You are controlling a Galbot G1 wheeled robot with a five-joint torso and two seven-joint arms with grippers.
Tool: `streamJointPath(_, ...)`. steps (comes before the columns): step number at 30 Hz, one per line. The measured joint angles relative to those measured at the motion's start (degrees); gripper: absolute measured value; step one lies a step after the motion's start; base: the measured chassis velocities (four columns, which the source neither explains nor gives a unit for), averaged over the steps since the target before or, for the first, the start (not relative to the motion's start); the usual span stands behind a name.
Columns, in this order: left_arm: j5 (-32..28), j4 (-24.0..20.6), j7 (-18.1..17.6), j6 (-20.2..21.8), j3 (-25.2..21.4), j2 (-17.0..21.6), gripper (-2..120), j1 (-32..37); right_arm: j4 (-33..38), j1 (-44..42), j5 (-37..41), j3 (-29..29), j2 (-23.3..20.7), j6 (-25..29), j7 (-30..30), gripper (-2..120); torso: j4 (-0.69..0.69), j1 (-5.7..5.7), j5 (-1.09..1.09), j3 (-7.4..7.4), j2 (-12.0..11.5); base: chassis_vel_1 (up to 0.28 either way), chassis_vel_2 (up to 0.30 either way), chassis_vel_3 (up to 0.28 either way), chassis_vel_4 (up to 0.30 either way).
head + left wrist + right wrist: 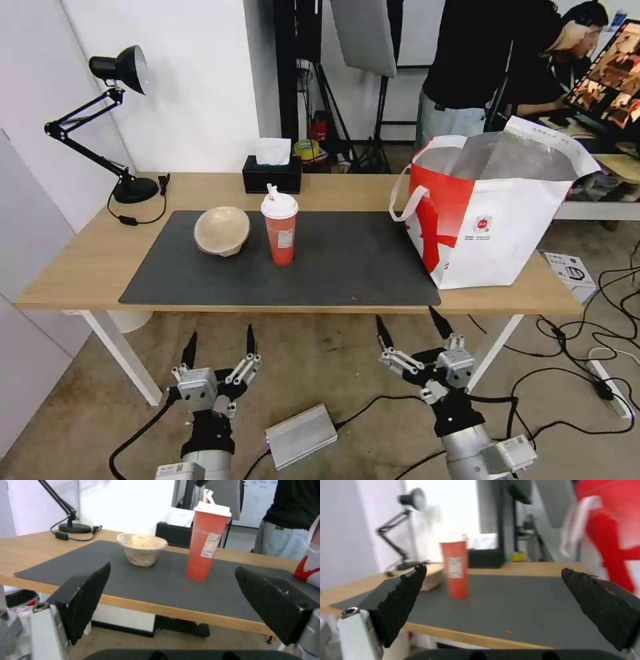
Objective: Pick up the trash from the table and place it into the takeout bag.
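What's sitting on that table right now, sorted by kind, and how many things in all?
Bowls: 1, beige paper bowl
Cups: 1, red drink cup
Bags: 1, takeout bag
Tissue boxes: 1, black tissue box
Lamps: 1, desk lamp
Mats: 1, dark grey mat
Total: 6

Mat [347, 263] open between cup [279, 230] — bag [493, 220].

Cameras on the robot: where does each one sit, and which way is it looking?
Head view: up on the head, looking down at the table and takeout bag; left gripper and right gripper show, both open.
Left wrist view: on the left arm, higher than the table top, facing the beige paper bowl; its own fingers show.
Right wrist view: on the right arm, facing the mat; its fingers show.
All three share the red drink cup.
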Motion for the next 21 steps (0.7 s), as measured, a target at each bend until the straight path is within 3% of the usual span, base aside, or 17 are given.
streamJointPath(8,0.1,-0.4,0.2,-0.4,-0.3,-0.3,100,0.5,-1.1,7.1,4.4,-0.3,-2.3,0.4,-6.7,100,0.0,0.0,0.0,0.0,0.0,0.0,0.0,0.0,0.0)
streamJointPath(21,-0.2,-0.4,0.5,-0.4,-0.8,-1.1,100,0.5,-1.8,16.1,8.2,-3.0,-5.0,-2.0,-8.1,100,0.0,0.0,0.0,0.0,0.0,0.0,0.0,0.0,0.0)
